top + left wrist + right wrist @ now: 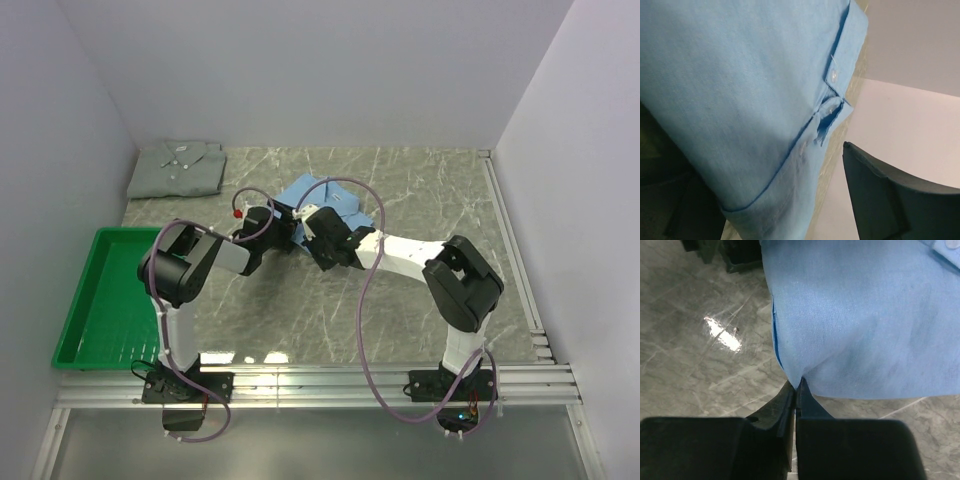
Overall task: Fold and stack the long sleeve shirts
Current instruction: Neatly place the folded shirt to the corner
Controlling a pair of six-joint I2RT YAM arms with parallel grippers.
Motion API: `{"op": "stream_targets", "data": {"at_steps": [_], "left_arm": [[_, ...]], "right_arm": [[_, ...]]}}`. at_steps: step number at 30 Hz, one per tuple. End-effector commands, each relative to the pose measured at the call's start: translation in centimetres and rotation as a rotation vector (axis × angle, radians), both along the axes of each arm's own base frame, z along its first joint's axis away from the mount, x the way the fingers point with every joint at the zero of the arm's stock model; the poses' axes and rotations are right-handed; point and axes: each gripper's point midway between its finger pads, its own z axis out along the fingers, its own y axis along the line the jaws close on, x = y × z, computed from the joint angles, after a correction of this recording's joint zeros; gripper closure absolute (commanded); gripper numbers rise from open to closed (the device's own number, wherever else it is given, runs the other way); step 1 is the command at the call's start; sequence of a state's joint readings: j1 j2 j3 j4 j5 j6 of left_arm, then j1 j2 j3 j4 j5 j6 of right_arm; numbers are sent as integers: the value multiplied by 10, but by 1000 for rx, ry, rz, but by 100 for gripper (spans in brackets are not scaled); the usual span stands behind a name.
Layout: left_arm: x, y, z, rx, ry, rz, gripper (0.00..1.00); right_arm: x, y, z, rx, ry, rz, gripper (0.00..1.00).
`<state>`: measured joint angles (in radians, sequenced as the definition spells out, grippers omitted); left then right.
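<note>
Pinching a low edge of the light blue shirt point(865, 315), the right gripper point(798, 390) has its two dark fingers pressed flat together with a small peak of cloth caught between their tips, and the rest of the shirt spreads up and away over the grey marbled counter point(700, 340). From above, this shirt lies partly folded near the middle of the counter, and both arms reach in to its near-left edge, their wrists close beside one another. The left gripper point(278, 228) stands apart: in its wrist view one dark finger point(890, 200) rises at the lower right, clear of the cloth, while the other shows only as a shadowed shape at the lower left, with a folded fold of blue fabric hanging between them. A button point(834, 75) and the stitched front band run along the edge of that fold. The pale grey-green shirt point(178, 168) lies folded into a neat rectangle, collar up, in the far-left corner of the counter, well apart from the blue one. A green tray point(75, 300) sits along the left side, near the left arm's base.
</note>
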<state>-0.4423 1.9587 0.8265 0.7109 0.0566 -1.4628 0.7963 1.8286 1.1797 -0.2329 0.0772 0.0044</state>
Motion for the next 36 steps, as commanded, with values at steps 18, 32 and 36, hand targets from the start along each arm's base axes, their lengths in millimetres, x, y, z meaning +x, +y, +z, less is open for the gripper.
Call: {"op": "stream_targets", "data": {"at_steps": [18, 32, 36], "left_arm": [[11, 0, -14, 213, -71, -127, 100], [76, 53, 34, 536, -248, -182, 100], [96, 67, 40, 633, -260, -205, 99]], "right_arm": [[-3, -10, 105, 186, -138, -92, 55], [-32, -104, 175, 294, -310, -340, 27], [-38, -119, 172, 289, -322, -366, 25]]}}
